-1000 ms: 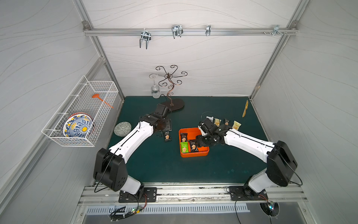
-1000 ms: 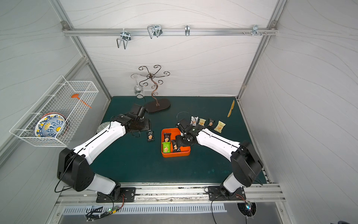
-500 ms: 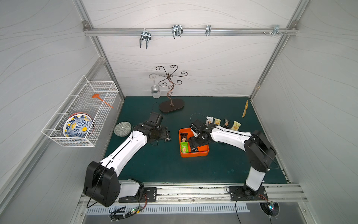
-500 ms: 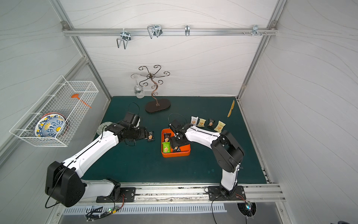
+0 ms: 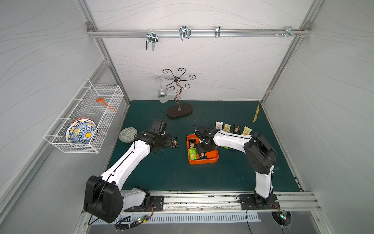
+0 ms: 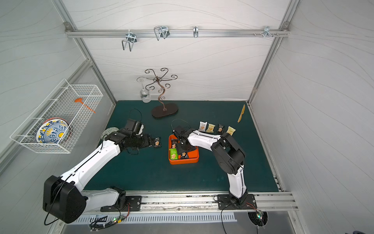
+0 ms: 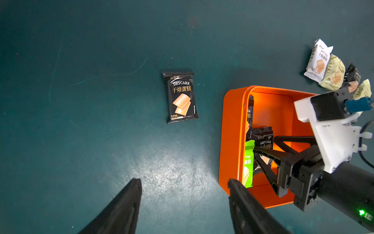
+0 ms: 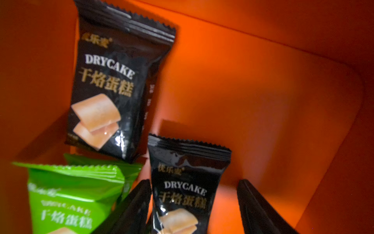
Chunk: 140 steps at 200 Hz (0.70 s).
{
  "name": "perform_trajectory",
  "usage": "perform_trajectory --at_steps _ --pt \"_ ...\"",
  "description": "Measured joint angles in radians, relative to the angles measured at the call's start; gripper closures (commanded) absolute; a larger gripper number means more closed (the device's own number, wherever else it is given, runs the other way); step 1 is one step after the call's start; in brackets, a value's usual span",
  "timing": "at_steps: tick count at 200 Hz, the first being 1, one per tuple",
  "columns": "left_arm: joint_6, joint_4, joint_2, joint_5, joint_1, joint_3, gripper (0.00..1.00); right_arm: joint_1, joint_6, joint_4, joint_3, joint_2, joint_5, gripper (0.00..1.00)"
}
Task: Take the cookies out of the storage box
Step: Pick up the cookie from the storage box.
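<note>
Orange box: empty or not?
Not empty. The storage box holds a black packet, a second black packet and a green packet.

Eight foil biscuit packets can be counted for certain. Four are black foil packets (image 8: 109, 95) (image 8: 182, 192) (image 7: 181, 98) (image 5: 236, 128), two are pale yellow foil packets (image 5: 227, 127) (image 5: 246, 130), one is a white foil packet (image 5: 218, 125) and one is a green foil packet (image 8: 66, 202). A green edge (image 8: 131, 168) behind that last packet may be a ninth.

There is one of each of the following:
- shallow orange plastic box (image 5: 203, 161)
- white wire basket (image 5: 105, 95)
- blue-and-yellow patterned plate (image 5: 82, 133), possibly with a second behind it
- orange utensil (image 5: 104, 102)
- clear wine glass (image 5: 162, 96)
- dark curled metal stand (image 5: 179, 110)
- round grey-green patterned disc (image 5: 128, 134)
- yellow knife (image 5: 256, 113)

Four metal hooks (image 5: 151, 41) (image 5: 184, 32) (image 5: 217, 31) (image 5: 288, 32) hang on the rail.
</note>
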Motion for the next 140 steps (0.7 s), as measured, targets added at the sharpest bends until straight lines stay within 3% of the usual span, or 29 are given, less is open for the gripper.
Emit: perform_trajectory --at_steps 47,140 --pt "0.001 0.003 -0.008 0.011 0.012 -0.007 0.28 0.002 0.009 -0.026 0.032 0.027 0.021 0.33" --pt "0.002 0.006 -0.028 0.014 0.027 -0.019 0.28 0.004 0.037 -0.034 0.048 0.037 0.036 0.51"
